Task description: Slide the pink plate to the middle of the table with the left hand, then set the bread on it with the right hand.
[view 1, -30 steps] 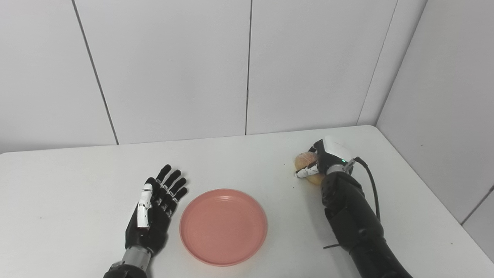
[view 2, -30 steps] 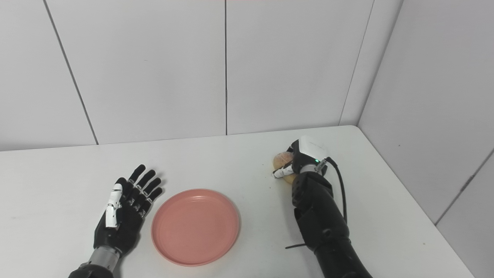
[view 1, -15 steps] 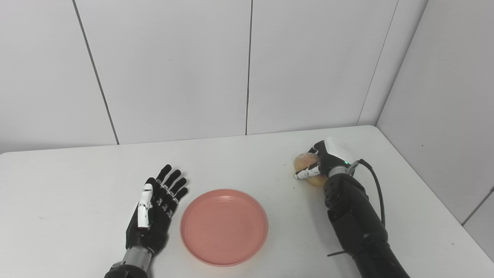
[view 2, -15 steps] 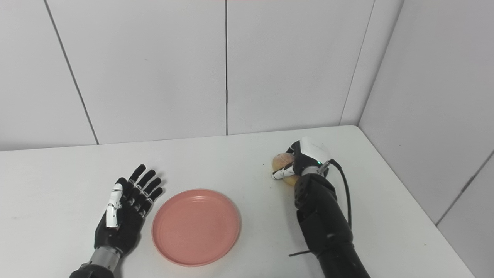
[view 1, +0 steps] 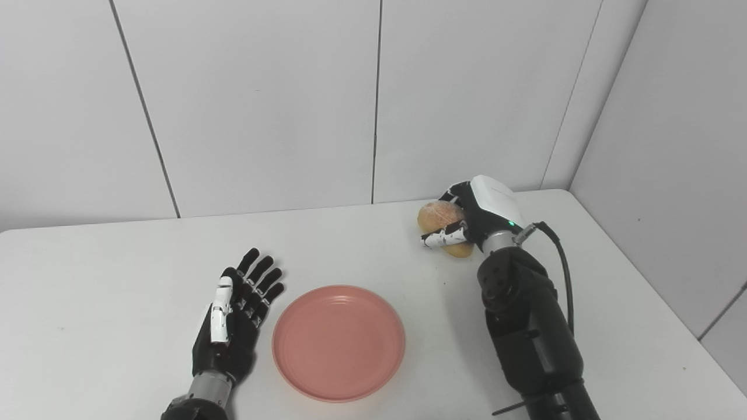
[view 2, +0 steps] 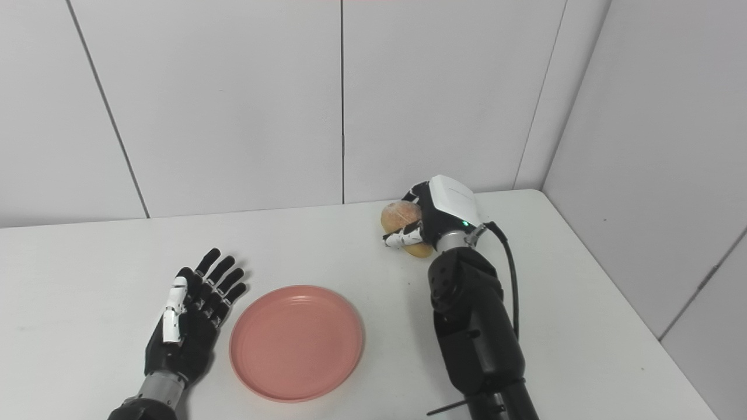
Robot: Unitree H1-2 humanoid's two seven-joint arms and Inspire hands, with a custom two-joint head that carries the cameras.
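The pink plate (view 1: 338, 342) sits near the middle of the counter (view 1: 87, 280), so that part looks done. The left hand (view 1: 233, 315) rests open beside it. The right hand (view 1: 467, 224) grips the bread (view 1: 435, 217) up off the counter, not yet on the plate.

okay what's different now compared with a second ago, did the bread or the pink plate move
The right hand, already shut on the round golden-brown bread roll, has lifted it off the white table and carried it up and to the left in the picture, toward the plate's side. The round pink plate has not moved, and the left hand lies open beside it as before.
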